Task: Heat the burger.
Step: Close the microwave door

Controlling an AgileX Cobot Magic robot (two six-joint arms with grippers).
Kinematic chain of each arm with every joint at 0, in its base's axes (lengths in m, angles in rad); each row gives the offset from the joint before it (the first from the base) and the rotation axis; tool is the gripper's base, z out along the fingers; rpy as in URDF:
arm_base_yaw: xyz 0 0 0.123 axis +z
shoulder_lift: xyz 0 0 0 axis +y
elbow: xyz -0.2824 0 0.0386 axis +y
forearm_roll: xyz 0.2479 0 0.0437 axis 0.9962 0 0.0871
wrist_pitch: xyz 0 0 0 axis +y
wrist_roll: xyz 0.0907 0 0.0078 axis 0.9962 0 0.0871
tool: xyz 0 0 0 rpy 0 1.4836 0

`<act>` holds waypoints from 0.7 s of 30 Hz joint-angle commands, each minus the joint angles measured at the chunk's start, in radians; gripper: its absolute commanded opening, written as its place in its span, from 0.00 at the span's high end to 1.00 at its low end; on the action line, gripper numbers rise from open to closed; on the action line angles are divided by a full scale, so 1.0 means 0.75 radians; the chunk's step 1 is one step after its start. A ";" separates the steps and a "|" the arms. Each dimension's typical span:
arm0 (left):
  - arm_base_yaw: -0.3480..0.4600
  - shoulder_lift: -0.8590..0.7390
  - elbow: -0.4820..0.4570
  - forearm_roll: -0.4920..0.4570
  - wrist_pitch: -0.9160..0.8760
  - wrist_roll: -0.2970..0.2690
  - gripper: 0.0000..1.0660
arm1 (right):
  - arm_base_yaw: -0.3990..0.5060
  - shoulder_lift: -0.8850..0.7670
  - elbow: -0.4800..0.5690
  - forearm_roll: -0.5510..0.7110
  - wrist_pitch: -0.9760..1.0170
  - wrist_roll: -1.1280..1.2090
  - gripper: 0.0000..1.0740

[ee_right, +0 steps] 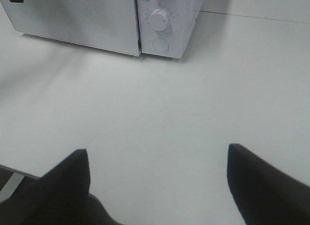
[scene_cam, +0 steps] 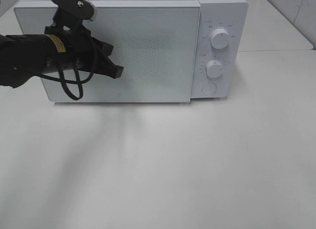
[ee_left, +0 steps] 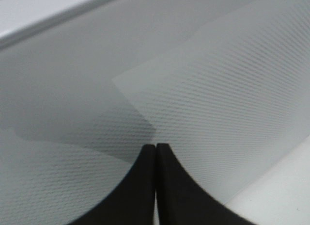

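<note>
Pointing at the slightly ajar microwave door (scene_cam: 148,56), left end effector (scene_cam: 116,71) pinched closed; right end effector (ee_right: 156,150) gapes over the bench (scene_cam: 173,165). No burger in sight, likely inside; pushing the door fully shut comes next, then the dials.

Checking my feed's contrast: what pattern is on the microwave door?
Fine dotted mesh on the pale microwave door, clearest in the left wrist view.
</note>
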 commanded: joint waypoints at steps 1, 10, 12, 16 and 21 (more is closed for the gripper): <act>-0.015 0.056 -0.128 -0.077 -0.065 -0.015 1.00 | 0.003 -0.035 0.000 -0.003 -0.021 -0.005 0.31; -0.108 0.193 -0.388 -0.113 0.161 -0.015 1.00 | 0.003 -0.035 0.000 -0.003 -0.021 -0.005 0.31; -0.120 0.216 -0.433 -0.128 0.199 -0.015 1.00 | 0.003 -0.035 0.000 -0.003 -0.021 -0.005 0.31; -0.143 0.253 -0.511 -0.135 0.263 -0.015 1.00 | 0.003 -0.035 0.000 -0.003 -0.021 -0.005 0.31; -0.195 0.265 -0.599 -0.128 0.419 -0.012 1.00 | 0.003 -0.035 0.000 -0.003 -0.021 -0.005 0.31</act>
